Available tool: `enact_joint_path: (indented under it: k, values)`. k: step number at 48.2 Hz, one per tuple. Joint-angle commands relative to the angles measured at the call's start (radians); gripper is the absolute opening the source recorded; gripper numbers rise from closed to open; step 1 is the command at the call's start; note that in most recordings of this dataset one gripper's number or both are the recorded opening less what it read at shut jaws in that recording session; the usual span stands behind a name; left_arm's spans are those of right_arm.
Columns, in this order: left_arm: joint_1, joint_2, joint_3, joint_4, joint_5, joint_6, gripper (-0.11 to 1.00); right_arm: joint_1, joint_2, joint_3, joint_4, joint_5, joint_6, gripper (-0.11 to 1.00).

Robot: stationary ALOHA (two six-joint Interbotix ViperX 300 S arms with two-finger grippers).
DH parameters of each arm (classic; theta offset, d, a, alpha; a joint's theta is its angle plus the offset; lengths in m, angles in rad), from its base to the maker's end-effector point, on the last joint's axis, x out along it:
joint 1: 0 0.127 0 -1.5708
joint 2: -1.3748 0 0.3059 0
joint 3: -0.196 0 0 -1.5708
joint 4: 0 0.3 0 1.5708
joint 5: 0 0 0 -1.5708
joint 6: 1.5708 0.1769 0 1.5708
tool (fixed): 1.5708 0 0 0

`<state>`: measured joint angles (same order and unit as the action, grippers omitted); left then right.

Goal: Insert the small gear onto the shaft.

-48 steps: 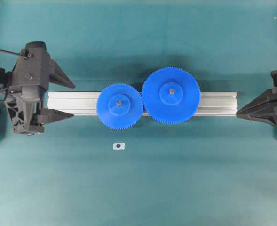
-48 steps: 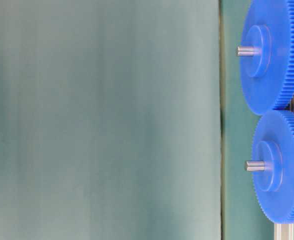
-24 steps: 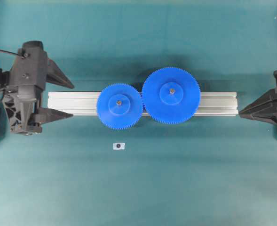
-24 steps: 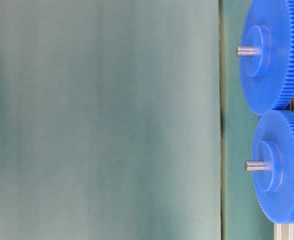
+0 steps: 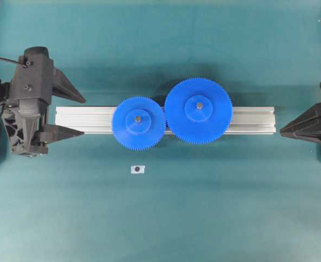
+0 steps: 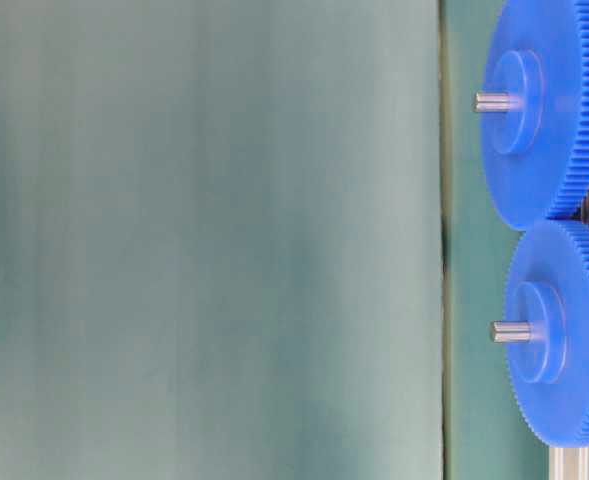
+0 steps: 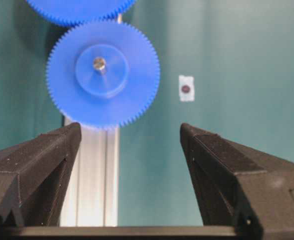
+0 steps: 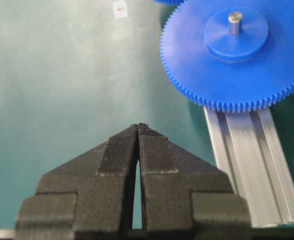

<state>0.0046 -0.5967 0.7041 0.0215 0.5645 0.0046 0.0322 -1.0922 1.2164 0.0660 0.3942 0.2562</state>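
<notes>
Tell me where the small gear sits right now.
Overhead view: the small gear sits on the aluminium rail, left of centre, a pin through its hub, teeth meeting the larger gear on its right.

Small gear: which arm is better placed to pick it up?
Probably left. The left gripper is open and faces the small gear along the rail, on its side. The right gripper is shut, with the larger gear between it and the small gear.
</notes>
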Motion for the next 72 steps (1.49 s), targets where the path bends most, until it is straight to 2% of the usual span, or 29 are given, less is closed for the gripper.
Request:
enact_joint_path:
  k: [1,72]
  values:
    - [-0.003,-0.006,-0.009,0.002,-0.006,0.000,0.79,-0.002,0.006,-0.018,-0.002,-0.006,0.011,0.04]
    - [-0.005,-0.009,-0.002,0.002,-0.021,0.000,0.79,-0.002,0.003,-0.012,-0.002,-0.017,0.009,0.04]
